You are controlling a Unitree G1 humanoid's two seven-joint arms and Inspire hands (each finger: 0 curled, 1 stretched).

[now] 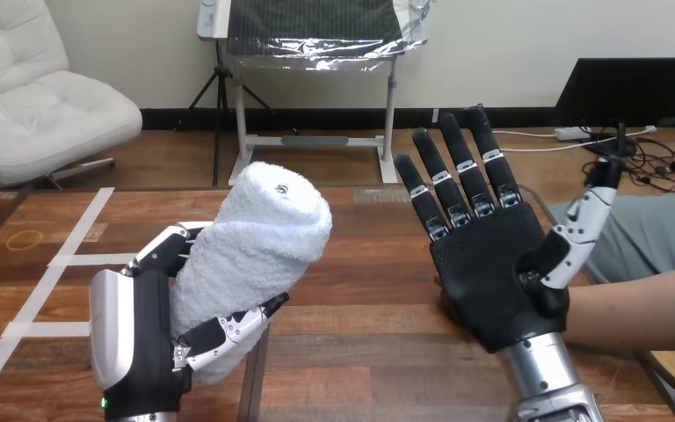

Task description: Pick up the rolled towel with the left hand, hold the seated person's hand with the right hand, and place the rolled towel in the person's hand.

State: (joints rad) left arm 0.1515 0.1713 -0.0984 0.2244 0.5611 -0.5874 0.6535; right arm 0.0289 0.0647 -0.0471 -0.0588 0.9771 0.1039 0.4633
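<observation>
Left hand (141,338) has its fingers clamped round the rolled towel (255,246), up over the table's (360,352) near left. Right hand (492,272) is open, fingers straight and apart, the person's forearm (642,308) just behind it on the right. I'd close gently on their hand first, then bring the towel over.

No words, labels, brands, numbers or signs can be read on anything here (the tape strips (79,259) on the surface (378,264) are plain).

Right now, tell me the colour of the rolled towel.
White; the rolled towel in the left hand shows best in the head view.
</observation>
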